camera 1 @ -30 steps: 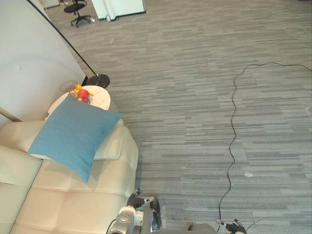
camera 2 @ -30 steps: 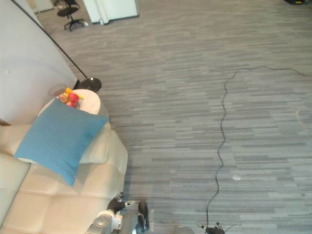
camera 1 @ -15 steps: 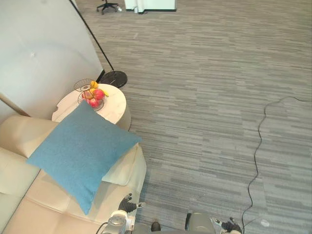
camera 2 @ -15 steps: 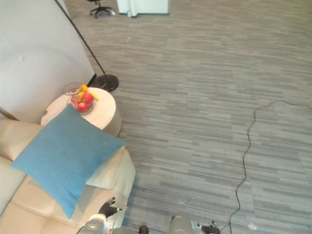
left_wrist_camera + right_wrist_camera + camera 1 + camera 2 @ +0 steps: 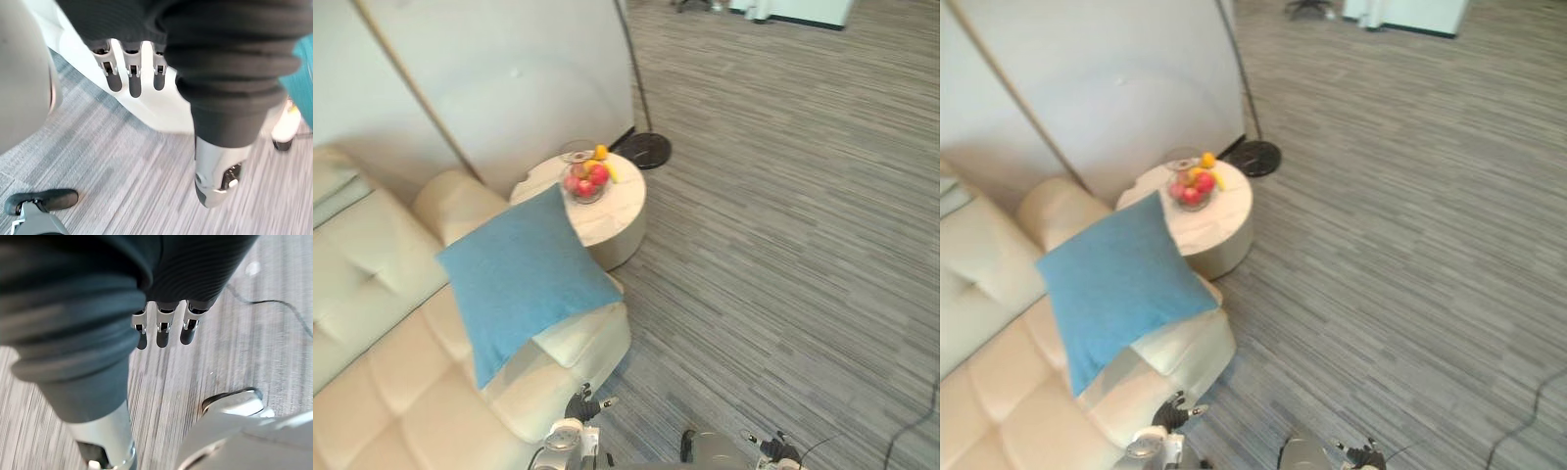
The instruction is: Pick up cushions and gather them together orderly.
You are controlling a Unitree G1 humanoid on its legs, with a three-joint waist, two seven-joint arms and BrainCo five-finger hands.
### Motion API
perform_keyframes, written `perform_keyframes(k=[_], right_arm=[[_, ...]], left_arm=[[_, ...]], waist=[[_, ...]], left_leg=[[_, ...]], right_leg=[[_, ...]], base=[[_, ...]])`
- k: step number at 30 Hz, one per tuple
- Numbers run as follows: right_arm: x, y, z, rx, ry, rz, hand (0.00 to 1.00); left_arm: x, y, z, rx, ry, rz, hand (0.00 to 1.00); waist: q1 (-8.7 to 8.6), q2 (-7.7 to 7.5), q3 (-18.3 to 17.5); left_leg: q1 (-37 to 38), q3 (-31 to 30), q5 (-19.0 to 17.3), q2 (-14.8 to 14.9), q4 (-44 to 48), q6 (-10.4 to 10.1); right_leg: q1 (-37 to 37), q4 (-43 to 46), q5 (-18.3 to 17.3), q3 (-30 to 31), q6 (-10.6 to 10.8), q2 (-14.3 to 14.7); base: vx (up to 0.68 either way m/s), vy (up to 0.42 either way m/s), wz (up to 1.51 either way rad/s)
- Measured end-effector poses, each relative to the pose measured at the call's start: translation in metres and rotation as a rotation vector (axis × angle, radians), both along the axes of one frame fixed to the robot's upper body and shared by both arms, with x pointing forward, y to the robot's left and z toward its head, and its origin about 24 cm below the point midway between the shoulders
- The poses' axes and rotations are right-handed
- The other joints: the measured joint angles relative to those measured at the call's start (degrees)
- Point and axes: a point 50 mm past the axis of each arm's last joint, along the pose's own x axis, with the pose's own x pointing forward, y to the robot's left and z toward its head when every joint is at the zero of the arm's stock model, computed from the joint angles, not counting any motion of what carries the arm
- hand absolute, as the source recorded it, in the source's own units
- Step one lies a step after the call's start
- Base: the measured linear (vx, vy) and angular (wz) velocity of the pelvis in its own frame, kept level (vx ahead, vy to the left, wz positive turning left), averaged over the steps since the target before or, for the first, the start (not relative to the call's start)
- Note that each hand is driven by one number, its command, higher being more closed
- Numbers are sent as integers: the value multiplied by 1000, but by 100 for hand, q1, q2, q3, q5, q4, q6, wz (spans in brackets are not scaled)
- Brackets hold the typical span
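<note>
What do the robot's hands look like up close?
Both the left hand and the right hand have slim silver fingers with rounded dark tips and a chunkier silver thumb. A dark ribbed cover wraps the back of each hand and the wrist.

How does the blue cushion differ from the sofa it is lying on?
The blue cushion is teal-blue with a plain, even surface; the sofa is cream and quilted into tufted squares. The blue cushion sits askew at the sofa's arm end, one corner pointing down toward the seat, while the sofa stands flat on the carpet. Both look soft and padded.
</note>
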Motion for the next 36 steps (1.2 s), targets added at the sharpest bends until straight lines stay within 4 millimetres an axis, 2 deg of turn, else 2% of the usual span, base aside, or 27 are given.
perform_keyframes(k=[3, 5, 7, 8, 9, 11, 12, 13, 15, 16, 17, 18, 19, 20, 24, 25, 27, 28, 30, 35, 36], right_arm=[[0, 0, 0, 1, 3, 0, 0], [0, 0, 0, 1, 4, 2, 0], [-1, 2, -1, 7, 9, 9, 0], [-5, 3, -2, 11, 20, 8, 0], [-11, 4, -3, 15, 32, 1, 0], [-14, 5, -4, 21, 40, 0, 0], [-18, 7, -5, 25, 49, 2, 0], [-18, 9, -6, 30, 49, 5, 0], [-16, 11, -5, 31, 44, 16, 0], [-16, 11, -5, 31, 43, 17, 0], [-15, 12, -6, 33, 42, 19, 0], [-15, 14, -6, 38, 43, 24, 0], [-16, 13, -6, 38, 43, 22, 0], [-17, 12, -6, 36, 45, 15, 0], [-19, 9, -5, 32, 44, 2, 0], [-19, 11, -5, 35, 39, 1, 0], [-14, 14, -4, 36, 9, 2, 0], [-9, 13, -2, 29, -12, 6, 0], [-6, 12, 0, 23, -30, 9, 0], [-5, 10, 0, 17, -31, 0, 0], [-3, 10, 1, 14, -34, 3, 0]], left_arm=[[2, 7, 1, 27, -6, -22, 0], [2, 13, 1, 42, -5, -22, 0], [-2, 18, -1, 52, 10, -20, 0], [-3, 18, -2, 51, 22, -23, 0], [-4, 16, -3, 45, 27, -25, 0], [-6, 17, -4, 52, 35, -35, 0], [-8, 16, -4, 47, 41, -38, 0], [-7, 18, -4, 51, 39, -39, 0], [-7, 21, -4, 59, 37, -38, 0], [-6, 21, -4, 59, 36, -37, 0], [-6, 21, -4, 59, 37, -37, 0], [-7, 22, -4, 61, 37, -37, 0], [-9, 21, -5, 52, 49, -23, 0], [-8, 15, -5, 36, 45, -22, 0], [-11, 10, -6, 1, 51, 38, 0], [-9, 11, -5, -1, 43, 47, 0], [-3, 13, -1, -5, 11, 68, 0], [0, 12, 1, -7, -6, 69, 0], [2, 11, 1, -10, -13, 64, 0], [1, 12, 1, -2, -9, 60, 0], [2, 15, 1, 7, -11, 53, 0]], waist=[[11, 14, -19], [56, -24, -39], [43, -71, -83], [-23, -103, -107], [-51, -125, -97], [-89, -215, -118], [-108, -234, -151], [-113, -220, -192], [-120, -230, -209], [-114, -229, -208], [-112, -233, -210], [-115, -295, -240], [-137, -256, -240], [-126, -161, -265], [-102, -97, -249], [-98, -106, -239], [-62, -261, -152], [-29, -283, -137], [17, -265, -152], [13, -203, -182], [12, -244, -168]], left_leg=[[-159, 528, 40, -28, -253, 126], [-172, 511, 45, -99, -381, 220], [-144, 393, 45, -271, -487, 320], [-92, 298, 2, -394, -534, 396], [16, 193, -35, -513, -558, 442], [230, -50, -80, -674, -562, 500], [318, -209, -101, -692, -562, 522], [344, -319, -106, -679, -574, 528], [318, -636, -78, -569, -601, 485], [328, -739, -45, -520, -657, 429], [337, -835, -11, -480, -728, 371], [306, -945, 18, -498, -771, 280], [253, -1167, 55, -454, -829, 166], [267, -1212, 90, -370, -945, 107], [432, -1299, 307, -187, -1262, -127], [405, -1280, 307, -139, -1059, -127], [130, -1111, 297, -56, -323, -122], [-116, -954, 298, 30, 151, -120], [-303, -787, 300, 108, 428, -117], [-34, -838, 294, -37, -636, -104], [4, -832, 368, -100, -820, -23]], right_leg=[[-13, -46, -20, -376, 85, -196], [3, -158, 35, -420, 181, -198], [24, -107, 5, -483, 276, -328], [58, 109, -26, -555, 377, -490], [-67, 732, -33, -429, 511, -654], [-423, 1965, 208, 78, 677, -870], [-539, 2287, 224, 259, 635, -844], [-591, 2303, 82, 391, 567, -749], [-618, 1739, -164, 565, 406, -357], [-619, 1337, -151, 653, 386, -182], [-619, 884, -106, 832, 357, 1], [-578, 210, 131, 1097, 323, 144], [-418, -48, 373, 990, 90, 252], [-423, -125, 376, 917, 66, 317], [-224, -126, 293, 508, -53, 406], [-75, -166, 262, 384, -99, 403], [119, -224, 199, 238, -152, 327], [168, -248, 198, 167, -153, 319], [203, -264, 175, 122, -146, 316], [79, -295, 179, 16, -141, 316], [24, -289, 188, 70, -126, 310]], base=[[-59, 79, 88], [-11, 62, 25], [45, 75, 23], [111, 89, 49], [99, 84, 61], [110, 81, 75], [182, 24, 77], [161, -27, 68], [135, -104, 74], [110, -139, 65], [118, -166, 52], [129, -206, 62], [128, -200, 52], [146, -188, 40], [155, -162, 36], [72, -114, 58], [9, -119, 51], [-51, -72, 32], [-52, -12, 20], [-79, 24, 25], [-61, 24, 2]])
